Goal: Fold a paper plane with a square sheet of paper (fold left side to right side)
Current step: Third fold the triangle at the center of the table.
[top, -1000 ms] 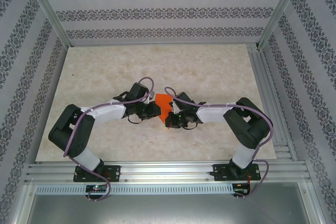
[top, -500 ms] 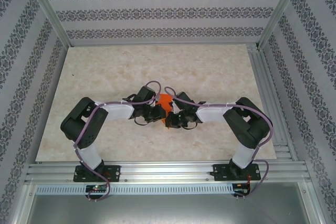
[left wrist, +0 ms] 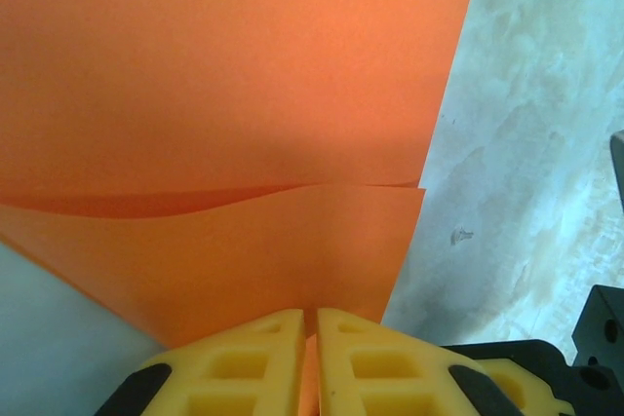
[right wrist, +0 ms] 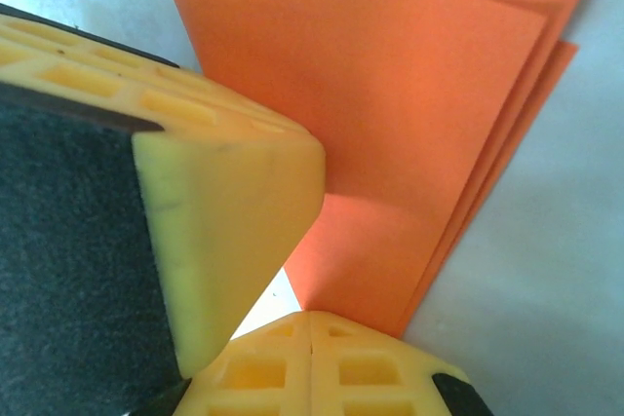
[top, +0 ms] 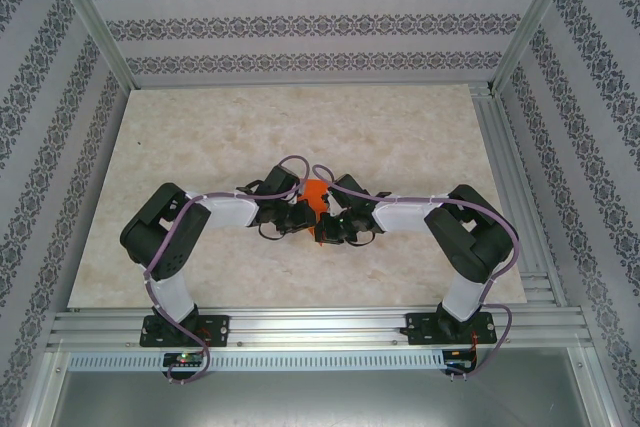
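The square sheet of paper (top: 317, 193) is bright orange and lies folded in layers at the table's centre, between the two wrists. In the left wrist view a lifted flap of the paper (left wrist: 244, 94) curves up from the table, and my left gripper (left wrist: 310, 314) is slightly open at its near edge, with orange showing between the fingers. My left gripper (top: 305, 212) and right gripper (top: 322, 227) almost touch. In the right wrist view my right gripper (right wrist: 310, 319) is shut on the near corner of the stacked paper (right wrist: 390, 94). A left finger (right wrist: 224, 211) stands close beside it.
The marble-patterned table (top: 400, 127) lies bare around the arms. Patterned walls enclose it on three sides. An aluminium rail (top: 320, 327) carrying both arm bases runs along the near edge, and another rail (top: 505, 177) runs along the right.
My left arm has swung right toward the centre, reaching over the paper. Less orange now shows from above. The right arm has stayed in place.
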`<state>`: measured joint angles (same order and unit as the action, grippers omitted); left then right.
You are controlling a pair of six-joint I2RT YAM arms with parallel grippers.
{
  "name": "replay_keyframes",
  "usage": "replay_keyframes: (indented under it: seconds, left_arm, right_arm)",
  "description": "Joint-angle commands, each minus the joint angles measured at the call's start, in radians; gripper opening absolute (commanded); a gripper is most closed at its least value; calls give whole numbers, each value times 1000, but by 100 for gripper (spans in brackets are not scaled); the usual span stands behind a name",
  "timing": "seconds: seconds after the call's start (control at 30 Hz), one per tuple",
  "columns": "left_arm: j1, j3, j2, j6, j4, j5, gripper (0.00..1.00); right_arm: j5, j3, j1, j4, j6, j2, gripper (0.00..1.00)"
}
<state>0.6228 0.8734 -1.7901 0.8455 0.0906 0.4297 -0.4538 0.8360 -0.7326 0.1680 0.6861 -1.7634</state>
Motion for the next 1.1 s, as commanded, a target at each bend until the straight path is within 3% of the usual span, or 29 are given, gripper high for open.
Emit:
replay_keyframes:
  seconds: [0.0, 0.77, 1.07]
  left_arm:
    - [-36, 22, -25, -63, 46, -143, 15]
    - [-272, 113, -81, -181, 83, -171, 17]
    - [-283, 114, 80, -226, 152, -119, 17]
  right_arm:
    - [76, -45, -18, 163, -13, -68, 3]
    - [79, -44, -19, 176, -20, -67, 3]
    - [47, -28, -4, 180, -54, -62, 4]
